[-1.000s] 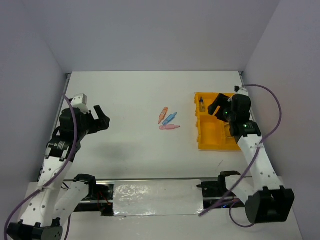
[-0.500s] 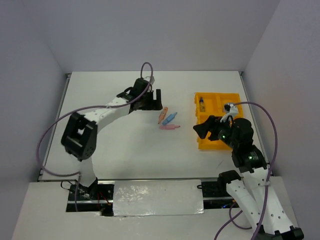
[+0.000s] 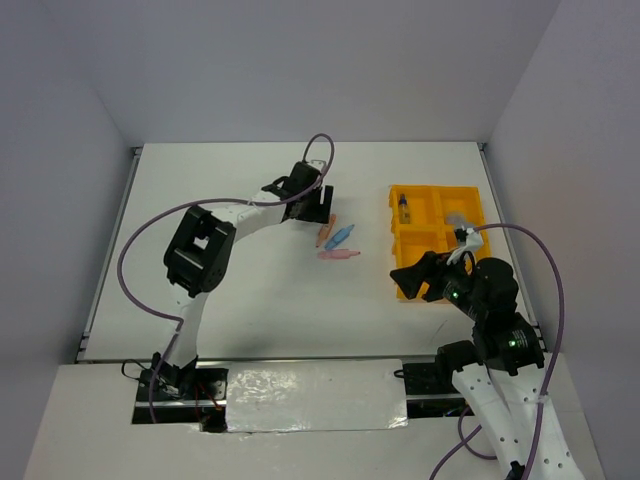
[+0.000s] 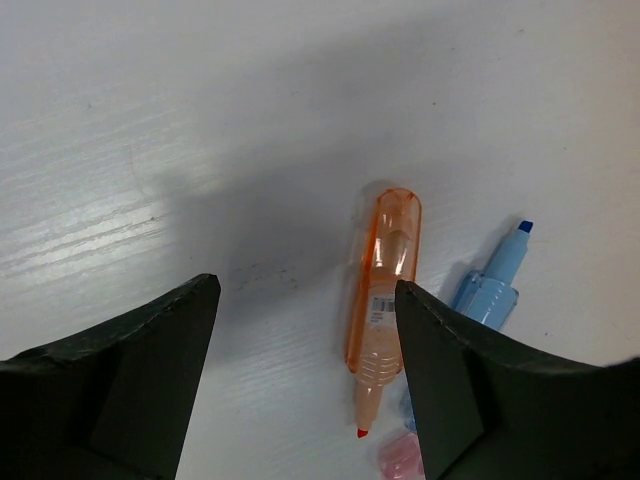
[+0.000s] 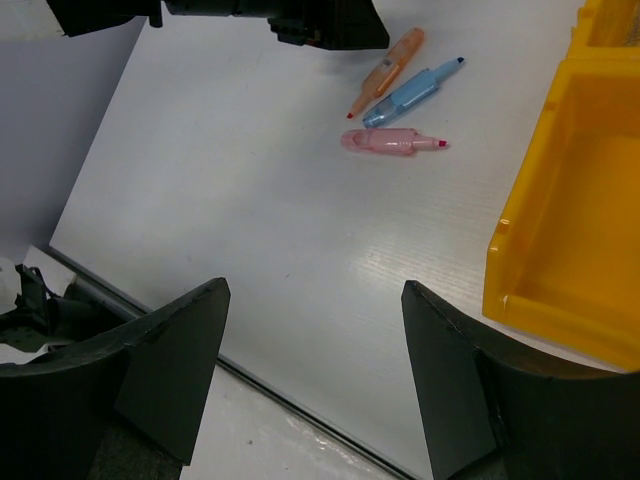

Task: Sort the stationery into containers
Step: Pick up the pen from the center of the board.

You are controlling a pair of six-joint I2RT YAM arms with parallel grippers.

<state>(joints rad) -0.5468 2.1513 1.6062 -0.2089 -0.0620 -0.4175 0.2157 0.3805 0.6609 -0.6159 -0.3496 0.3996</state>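
Top view, table (image 3: 250, 290): white, walled on three sides.
Top view, tray (image 3: 396, 225): yellow-orange, four square compartments, by the right edge toward the far right corner; near part covered by the right arm.
Top view, bottle (image 3: 404, 209): small, lying in the far left compartment; cap and label too small to read.
Top view, orange marker (image 3: 324, 231): mid-table, slanted, well apart from the tray.
Top view, blue marker (image 3: 341, 237): just beside the orange one, same slant.
Top view, pink marker (image 3: 338, 255): toward the near edge from the other two, lying crosswise.
Top view, left gripper (image 3: 318, 205): low over the table at the far end of the orange marker; spread of the jaws unreadable from here.
Top view, right gripper (image 3: 415, 275): over the tray's near left corner, pointing toward the left edge.
Left wrist, jaws: spread wide, the orange marker between them, nothing held.
Left wrist, orange marker: clear body, small label, red tip; long side right against one jaw's inner edge, contact impossible to judge.
Left wrist, blue marker: lower half hidden behind that jaw.
Left wrist, pink marker: only a corner, cut off at the bottom.
Right wrist, jaws: spread wide, empty, high above the table.
Right wrist, markers: all three fully in view.
Right wrist, tray: one corner only, rest cut off.
Right wrist, left gripper: black, cropped at the top, just beside the orange marker.
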